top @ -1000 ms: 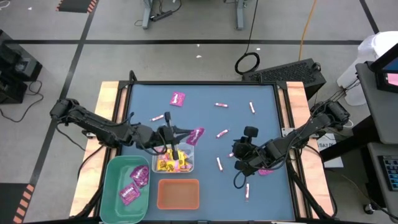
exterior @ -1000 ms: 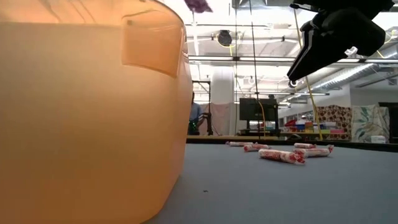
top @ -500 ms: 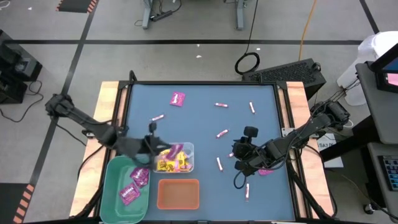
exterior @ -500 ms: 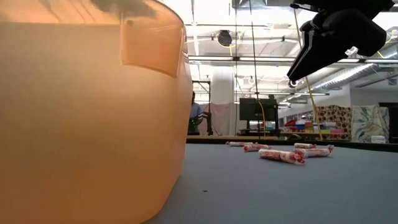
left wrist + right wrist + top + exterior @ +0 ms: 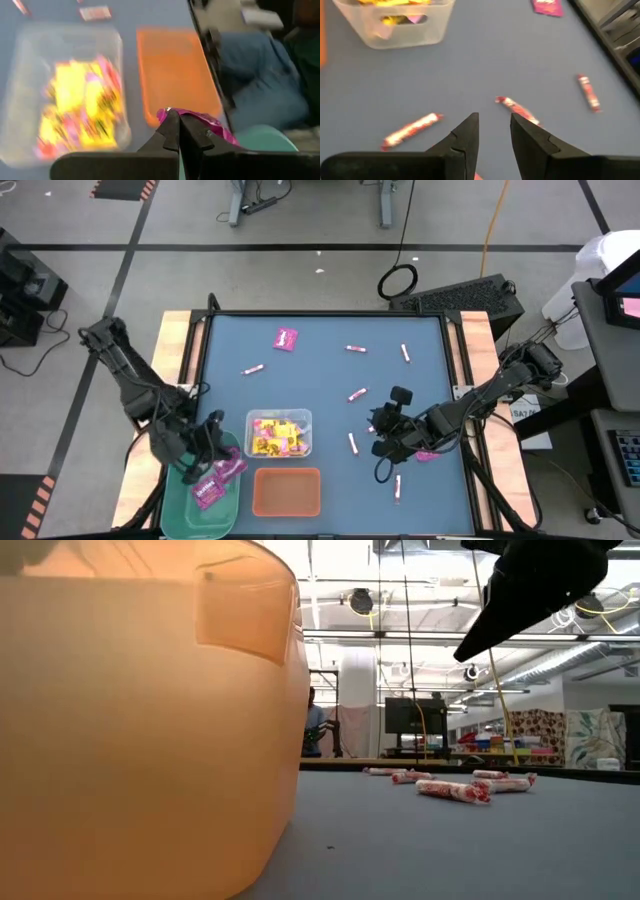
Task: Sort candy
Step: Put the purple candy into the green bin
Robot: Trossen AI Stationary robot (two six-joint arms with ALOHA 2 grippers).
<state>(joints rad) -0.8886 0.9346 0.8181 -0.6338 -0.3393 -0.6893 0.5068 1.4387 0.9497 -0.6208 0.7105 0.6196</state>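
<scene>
Candy lies in several places: nearest the table's front edge, two magenta packets (image 5: pixel 208 492) sit in the green bin (image 5: pixel 178 498), and the left gripper (image 5: pixel 222 465) hovers just above that bin, clamped on a magenta packet (image 5: pixel 200 121) whose crinkled edge sticks out past the closed fingertips. Beside the green bin stands the orange bin (image 5: pixel 287 491), which fills about the left half of the low view. Just behind it, the clear bin (image 5: pixel 279 433) holds a heap of yellow packets (image 5: pixel 267 437) mixed with some pink. To the right, the right gripper (image 5: pixel 378 436) hangs above the blue mat (image 5: pixel 320 390) with its fingers (image 5: pixel 464 137) partly apart, holding nothing; pink-and-white sticks (image 5: pixel 410 130) lie scattered near it. Farther back, more sticks (image 5: pixel 355 349) are spread over the mat, and one loose magenta packet (image 5: pixel 286 338) rests near the far edge.
</scene>
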